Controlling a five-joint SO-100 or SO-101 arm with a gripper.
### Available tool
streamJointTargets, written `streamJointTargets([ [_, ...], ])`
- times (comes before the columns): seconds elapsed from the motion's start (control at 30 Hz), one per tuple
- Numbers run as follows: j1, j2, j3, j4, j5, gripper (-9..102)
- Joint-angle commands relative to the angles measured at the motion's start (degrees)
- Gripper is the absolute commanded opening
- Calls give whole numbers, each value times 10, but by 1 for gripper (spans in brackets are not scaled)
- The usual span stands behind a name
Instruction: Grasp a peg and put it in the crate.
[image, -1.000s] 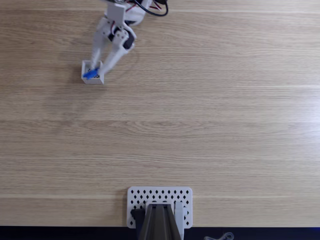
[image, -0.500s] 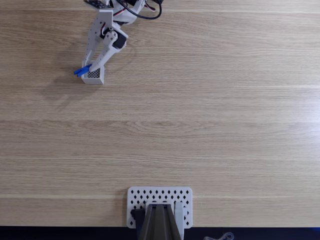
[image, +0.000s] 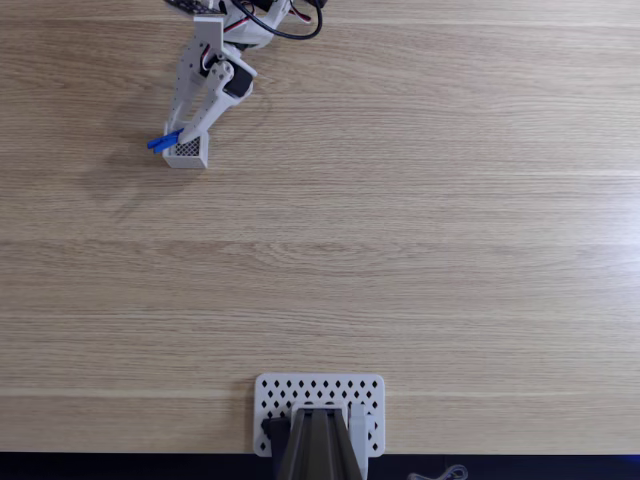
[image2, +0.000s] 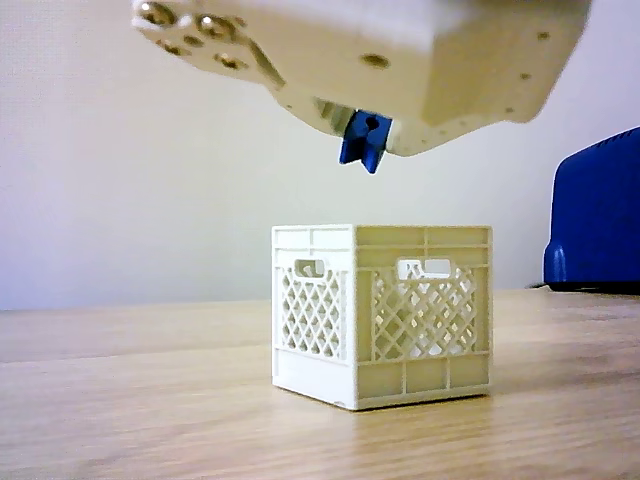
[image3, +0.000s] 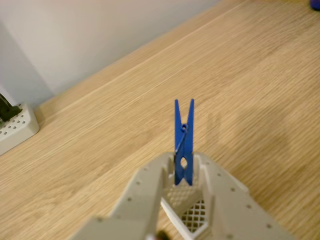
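- Since a second ago the arm has lowered and drawn back toward the upper left of the fixed view, taking the slim blue plastic clothes peg (image: 162, 141) lower over the box, still above its rim; over the last half second almost nothing has shifted.
- Nearest in the wrist view, the white two-finger end effector (image3: 183, 167) is pinching the peg (image3: 184, 143) by its lower end, the forked tip pointing up the frame.
- Just beyond the fingers, lower centre of that view, the small white square open-topped crate with a dark mesh floor (image3: 192, 214) shows between them.
- From the other view the peg (image2: 363, 140) hangs above the crate (image2: 382, 311), clear of its rim and roughly over its middle.
- To do the drop well, I judge the peg should be centred over the opening, since in the fixed view its tip overhangs the crate (image: 187, 152) to the left, then lowered before spreading the fingers.
- Farther off, the pale wooden surface (image: 420, 230) carries a white perforated plate (image: 319, 392) at bottom centre.
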Motion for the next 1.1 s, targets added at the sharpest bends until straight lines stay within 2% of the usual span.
streamJointTargets([
  [0.0,7,2,-32,-26,5,-1],
  [0.4,7,-22,-39,-27,4,1],
  [0.63,8,-20,-37,-27,5,16],
  [0.8,8,-17,-32,-27,6,12],
  [0.93,8,-16,-33,-27,11,-2],
  [1.07,7,-6,-32,-26,13,0],
])
